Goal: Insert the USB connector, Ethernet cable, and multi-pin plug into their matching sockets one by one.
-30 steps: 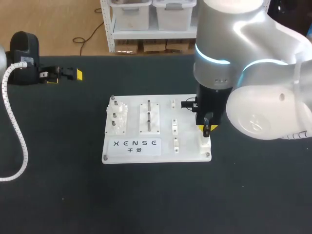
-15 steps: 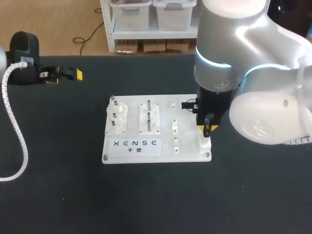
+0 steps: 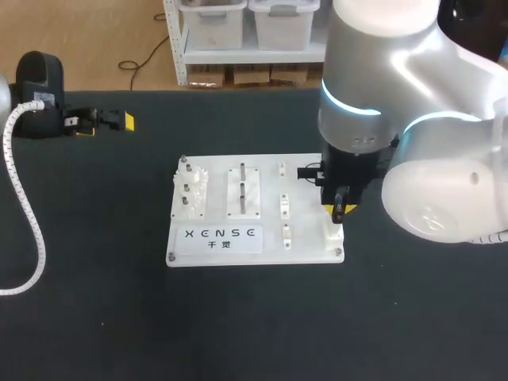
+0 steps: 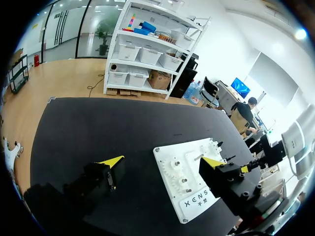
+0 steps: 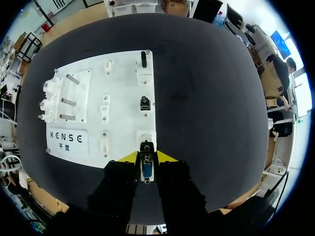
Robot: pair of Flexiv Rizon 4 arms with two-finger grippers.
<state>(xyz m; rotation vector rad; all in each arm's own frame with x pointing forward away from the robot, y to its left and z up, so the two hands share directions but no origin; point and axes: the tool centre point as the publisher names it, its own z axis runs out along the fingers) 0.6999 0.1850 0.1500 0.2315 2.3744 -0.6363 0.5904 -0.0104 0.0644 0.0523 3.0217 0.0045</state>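
Black matte desk (image 3: pixel 95 317) fills the head view, with a white board (image 3: pixel 305 238) lying flat at mid-frame. The right arm (image 3: pixel 413 119) comes in from the right of the frame and stands upright over the board's lower right corner. Its right pincer (image 3: pixel 340 209) points straight down there.

In the right wrist view the right pincer (image 5: pixel 146 160) is narrowed onto the multi-pin plug (image 5: pixel 146 169), one finger on each side of its blue body. The plug's front end meets the white socket block (image 5: pixel 146 137) at the board's near corner, straight ahead of the fingers. I cannot tell whether it is seated in the socket or only touching it. Farther ahead along the same edge of the board, a dark connector (image 5: pixel 144 102) sits at the next white block. A second dark connector (image 5: pixel 143 59) stands at the block beyond that one.

The left pincer (image 3: pixel 105 125) hangs over bare desk at the upper left of the head view, well apart from the board. In the left wrist view the left pincer (image 4: pixel 162 162) is spread wide with nothing between its fingers, and the board lies ahead of it on the black surface.
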